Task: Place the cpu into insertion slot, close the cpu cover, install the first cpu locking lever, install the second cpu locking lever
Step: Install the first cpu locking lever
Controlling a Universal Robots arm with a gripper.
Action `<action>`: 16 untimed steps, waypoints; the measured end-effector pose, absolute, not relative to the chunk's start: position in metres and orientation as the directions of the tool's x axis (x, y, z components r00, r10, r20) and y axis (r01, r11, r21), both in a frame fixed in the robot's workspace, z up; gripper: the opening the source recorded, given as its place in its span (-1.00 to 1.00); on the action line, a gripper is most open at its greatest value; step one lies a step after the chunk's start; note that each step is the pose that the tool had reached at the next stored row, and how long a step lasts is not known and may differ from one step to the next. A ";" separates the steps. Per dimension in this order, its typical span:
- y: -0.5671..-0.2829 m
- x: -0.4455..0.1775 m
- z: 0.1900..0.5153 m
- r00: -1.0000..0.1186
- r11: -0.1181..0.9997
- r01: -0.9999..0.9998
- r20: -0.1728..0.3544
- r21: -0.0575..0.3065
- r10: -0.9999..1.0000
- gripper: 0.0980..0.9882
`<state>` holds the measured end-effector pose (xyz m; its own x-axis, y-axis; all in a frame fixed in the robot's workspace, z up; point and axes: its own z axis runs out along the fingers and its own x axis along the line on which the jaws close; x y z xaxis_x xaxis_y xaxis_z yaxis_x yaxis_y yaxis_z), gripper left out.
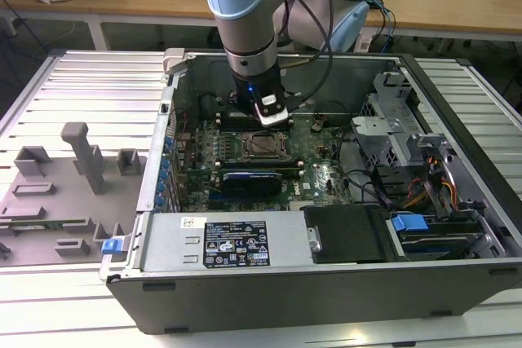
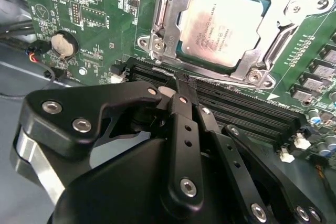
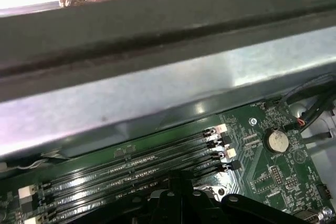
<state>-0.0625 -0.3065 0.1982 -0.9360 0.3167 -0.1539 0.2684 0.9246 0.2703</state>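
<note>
Cpu (image 2: 223, 27): seated in socket, cpu cover (image 2: 168, 22) down around it. Tool (image 2: 181, 85): fingers pinched together at cover's edge on thin locking lever (image 2: 164, 71). Advice: press lever evenly, fully under its catch.

Arm (image 1: 245, 6): pale blue joint cap over a silver-grey cylindrical body, with black cables looping beside it toward a second blue-and-silver joint. Below the cap sit a dark wrist section showing a small blue light and a white block. Gripper (image 2: 181, 85): matte black linkage plates and slim black fingers (image 2: 186, 124), fastened with round silver screws.
</note>
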 end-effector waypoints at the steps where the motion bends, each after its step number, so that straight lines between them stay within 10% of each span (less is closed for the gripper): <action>1: -0.306 -0.063 0.197 -0.934 0.923 0.275 -0.154 0.270 0.323 -0.98; 16: -0.305 -0.063 0.202 -0.926 0.920 0.295 -0.159 0.257 0.341 -0.98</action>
